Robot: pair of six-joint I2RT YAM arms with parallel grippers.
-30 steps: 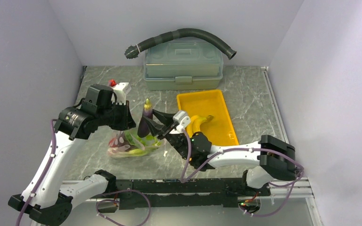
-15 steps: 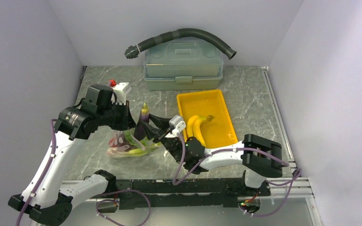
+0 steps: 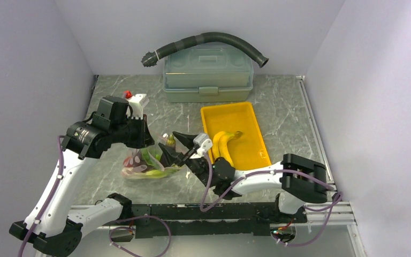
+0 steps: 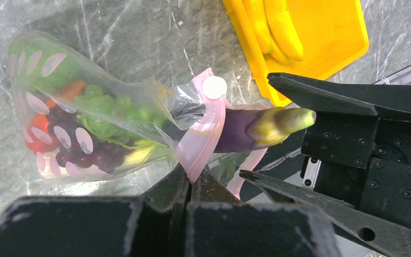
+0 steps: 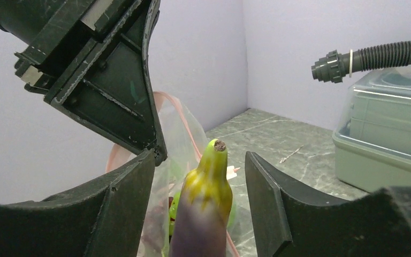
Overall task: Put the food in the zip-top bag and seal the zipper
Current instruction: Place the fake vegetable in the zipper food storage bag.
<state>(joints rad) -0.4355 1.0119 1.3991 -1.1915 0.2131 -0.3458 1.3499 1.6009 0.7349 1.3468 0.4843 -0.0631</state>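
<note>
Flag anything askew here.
The eggplant juts halfway out of the mouth of the zip-top bag, stem end between the right end effector's open jaws, so the zipper cannot close. Bananas lie in the yellow tray.

The eggplant (image 4: 246, 131) plugs the mouth of the zip-top bag (image 4: 85, 128); slim gaps flank it between the spread fingers of the right gripper (image 5: 200, 171); the left gripper (image 4: 188, 181) blocks the rim; from above, the yellow tray (image 3: 241, 115) sits at 3 o'clock, apparently clear of the bag.

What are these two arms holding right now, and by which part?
The left end effector pinches the zip-top bag by its pink zipper strip. The right end effector is open around the eggplant, gripping nothing.
</note>
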